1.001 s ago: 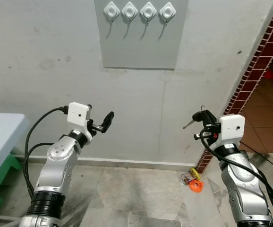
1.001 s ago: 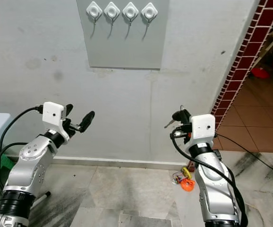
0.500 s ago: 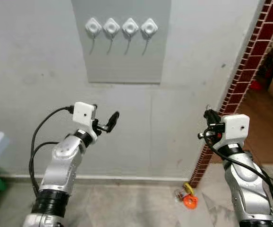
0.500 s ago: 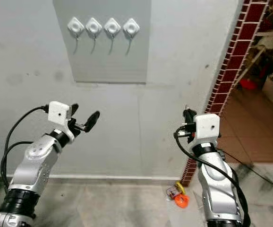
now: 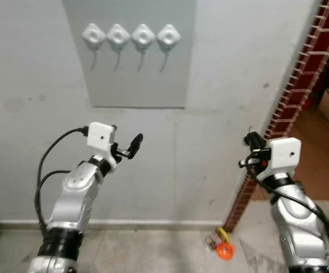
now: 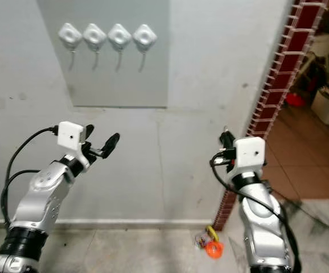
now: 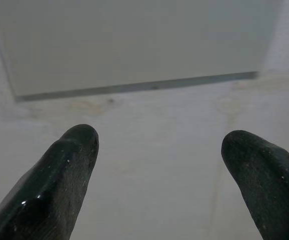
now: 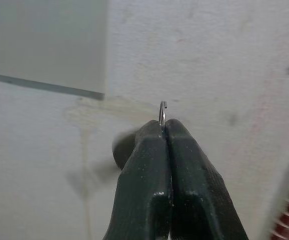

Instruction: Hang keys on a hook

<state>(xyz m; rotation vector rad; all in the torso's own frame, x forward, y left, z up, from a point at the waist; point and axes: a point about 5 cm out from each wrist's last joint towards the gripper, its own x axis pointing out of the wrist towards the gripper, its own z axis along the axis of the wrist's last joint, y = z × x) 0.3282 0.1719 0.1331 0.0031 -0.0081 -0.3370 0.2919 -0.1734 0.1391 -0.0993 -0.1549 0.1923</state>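
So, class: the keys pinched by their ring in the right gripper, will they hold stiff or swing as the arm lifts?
Probably swing: the right gripper pinches only the thin ring, so the keys hang loose and blurred. The smooth ring may twist between the fingers.

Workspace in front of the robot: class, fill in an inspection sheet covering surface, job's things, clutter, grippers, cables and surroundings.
Surface: grey panel on a pale wall.
Job's things: four white hooks in a row on the panel, all bare; key ring pinched in the right gripper.
Clutter: orange and yellow bits on the floor by the wall.
Grippers: left gripper open, below the panel; right gripper shut on the key ring.
Cables: black cables along both arms.
Surroundings: red brick edging on the right.
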